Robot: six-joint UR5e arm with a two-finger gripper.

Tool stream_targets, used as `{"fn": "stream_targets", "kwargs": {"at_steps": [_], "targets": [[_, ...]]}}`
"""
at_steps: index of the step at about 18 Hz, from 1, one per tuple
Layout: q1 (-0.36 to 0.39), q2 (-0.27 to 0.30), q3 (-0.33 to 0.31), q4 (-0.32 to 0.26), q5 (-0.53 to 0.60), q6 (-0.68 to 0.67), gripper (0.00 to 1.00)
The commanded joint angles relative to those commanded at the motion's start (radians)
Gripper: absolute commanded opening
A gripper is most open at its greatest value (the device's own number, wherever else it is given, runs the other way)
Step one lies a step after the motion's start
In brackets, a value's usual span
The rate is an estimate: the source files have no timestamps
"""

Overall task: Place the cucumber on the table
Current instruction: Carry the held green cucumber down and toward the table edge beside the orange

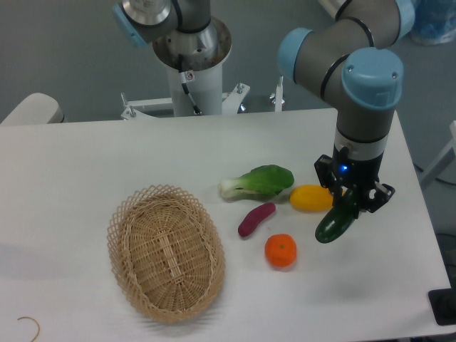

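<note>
Table [85,171] first: a broad white top that carries everything, with open white surface along the front right edge. Above it the arm [363,85] hangs down on the right side, wrist vertical, so the load points at the surface below. Left of centre sits the wicker basket [165,253], oval and with nothing in it, well apart from the action.

Now the vegetables, bunched in the middle — the bok choy [260,181] lies with its white stalk to the left, the yellow vegetable [312,197] just beside it on the right, the purple sweet potato [256,218] slanting below, and the orange [281,251] nearest the front.

And the one that matters: the cucumber [335,221] is clamped in the gripper [350,203], held by its upper end, with the lower end tilted down and to the left. The fingers are closed on it. It looks clear of the surface — a faint shadow falls on the white to the lower right, which suggests it hangs in the air. Its upper part overlaps the yellow vegetable in this view; whether they touch I cannot tell.

Judging by this, the carry is underway and the set-down is not yet done. A lowering onto bare surface away from the orange would seem the safe choice, since the slanted cucumber could roll once let go.
</note>
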State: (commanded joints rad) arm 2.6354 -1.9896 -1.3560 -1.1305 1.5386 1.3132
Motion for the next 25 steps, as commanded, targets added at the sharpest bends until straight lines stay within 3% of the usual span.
{"fn": "stream_targets", "kwargs": {"at_steps": [4, 11, 14, 22, 25], "targets": [[-0.052, -0.035, 0.005, 0.021, 0.008, -0.104, 0.19], [-0.126, -0.126, 0.005, 0.172, 0.015, -0.259, 0.19], [-0.127, -0.159, 0.014, 0.247, 0.015, -0.241, 0.19], [-0.091, -0.247, 0.069, 0.265, 0.073, -0.010, 0.19], [-0.072, -0.288, 0.090, 0.299, 0.087, 0.014, 0.19]]}}
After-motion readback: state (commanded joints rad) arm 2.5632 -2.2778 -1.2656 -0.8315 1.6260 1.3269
